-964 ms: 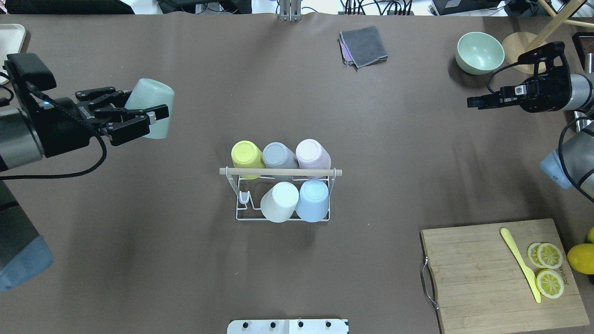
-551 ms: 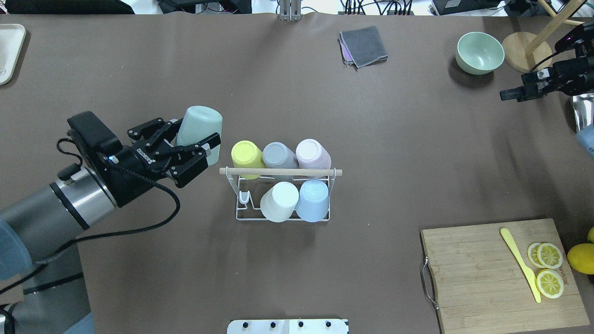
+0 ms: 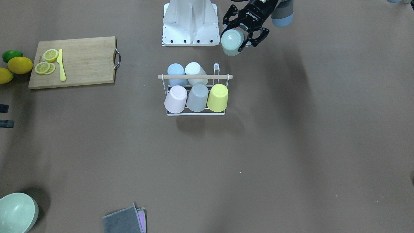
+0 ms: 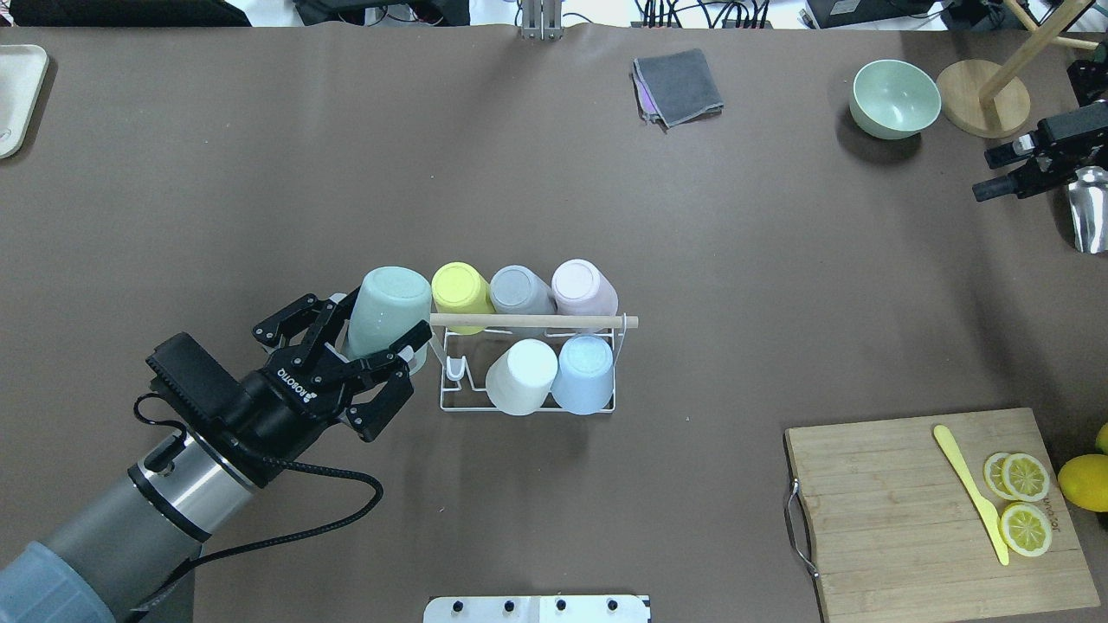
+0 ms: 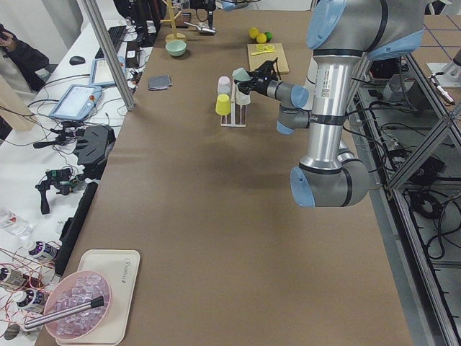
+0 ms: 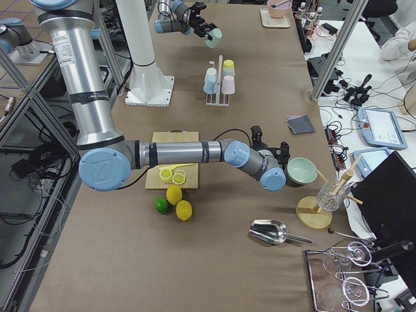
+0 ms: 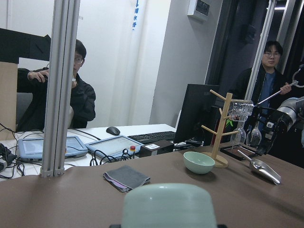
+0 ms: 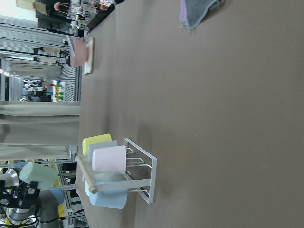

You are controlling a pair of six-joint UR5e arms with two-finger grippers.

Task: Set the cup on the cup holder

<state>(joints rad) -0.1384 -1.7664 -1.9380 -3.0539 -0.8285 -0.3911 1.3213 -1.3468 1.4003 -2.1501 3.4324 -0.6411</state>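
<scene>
Left gripper (image 4: 374, 339) pinches one pale green cup (image 4: 391, 310) by its sides. The cup is base up, tilted and raised off the brown worktop (image 4: 260, 173). In the overhead view it is just beside the left end of the cup holder (image 4: 563, 321), next to the yellow cup (image 4: 460, 288). Right gripper (image 4: 991, 185) hangs at the right edge toward the far corner; its fingers are spread wide.

One bamboo cutting board (image 4: 892, 510) lies in the near right corner.

The cup holder stands mid-worktop: one white wire rack with a wooden rod across its top. Five cups sit upside down on it. Three are in the far row — yellow, grey (image 4: 519, 290) and pink (image 4: 582, 285) — and two in the near row, white (image 4: 522, 374) and light blue (image 4: 584, 372). One prong (image 4: 456, 368) at the rack's near left corner carries no cup.

One pale tray (image 4: 17, 95) lies at the far left corner. One pale green bowl (image 4: 896, 98) sits near the far right corner, and one folded grey cloth (image 4: 679, 85) lies by the far edge.

Two whole lemons (image 3: 20, 64) and one lime (image 3: 12, 55) lie at the right edge, just off the board. On the board are one yellow plastic knife (image 4: 969, 493) and three lemon slices (image 4: 1026, 529).
</scene>
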